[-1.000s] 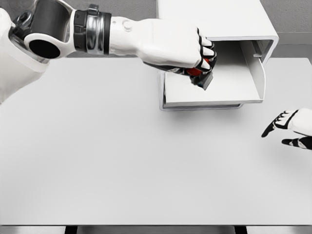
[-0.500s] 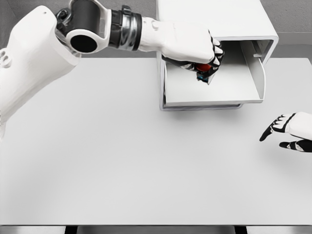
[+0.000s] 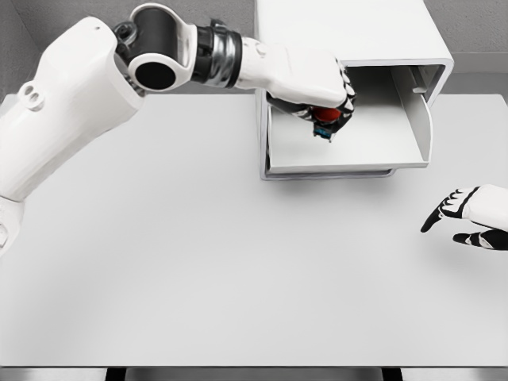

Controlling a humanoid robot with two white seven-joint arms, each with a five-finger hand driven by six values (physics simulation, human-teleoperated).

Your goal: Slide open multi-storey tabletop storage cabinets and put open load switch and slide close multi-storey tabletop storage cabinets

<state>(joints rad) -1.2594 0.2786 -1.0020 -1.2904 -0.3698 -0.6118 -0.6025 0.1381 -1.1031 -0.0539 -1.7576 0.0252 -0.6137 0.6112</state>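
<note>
Load switch (image 3: 327,119), red with a dark base, sat clenched in the left hand (image 3: 313,83), whose fingers were curled tight around it above the pulled-out drawer (image 3: 349,151). Nearer, the right hand (image 3: 468,216) hovered over the desk (image 3: 238,270) with fingers loosely spread, holding nothing. Behind stood the white cabinet (image 3: 349,32). The switch's long axis could not be made out.
</note>
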